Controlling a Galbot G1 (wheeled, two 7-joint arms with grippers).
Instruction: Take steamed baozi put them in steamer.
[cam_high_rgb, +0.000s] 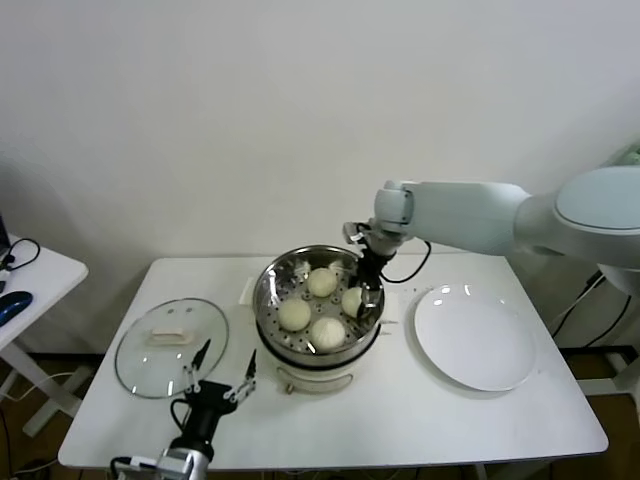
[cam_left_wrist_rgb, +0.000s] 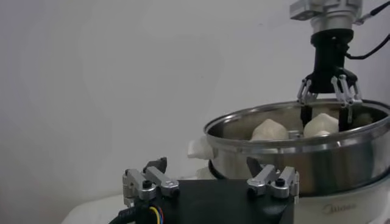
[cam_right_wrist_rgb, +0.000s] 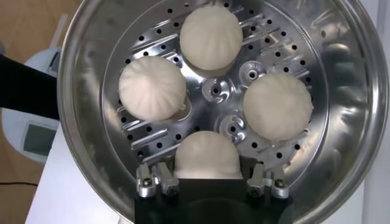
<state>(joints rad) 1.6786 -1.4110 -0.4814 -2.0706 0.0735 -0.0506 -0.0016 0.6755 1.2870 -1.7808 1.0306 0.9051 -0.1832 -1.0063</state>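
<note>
Baozi (cam_right_wrist_rgb: 206, 156): you had all four in the steamer (cam_high_rgb: 268, 300). Your right gripper (cam_high_rgb: 366, 296) straddled the 3 o'clock one, jaws released. Left gripper (cam_high_rgb: 222, 368) idled, jaws apart, at the steamer's 7 o'clock.

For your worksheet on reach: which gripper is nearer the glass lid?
Left. The left gripper hovers beside the glass lid; the right gripper is over the steamer.

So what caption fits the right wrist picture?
Right gripper open around the fourth bun in the steamer.
</note>
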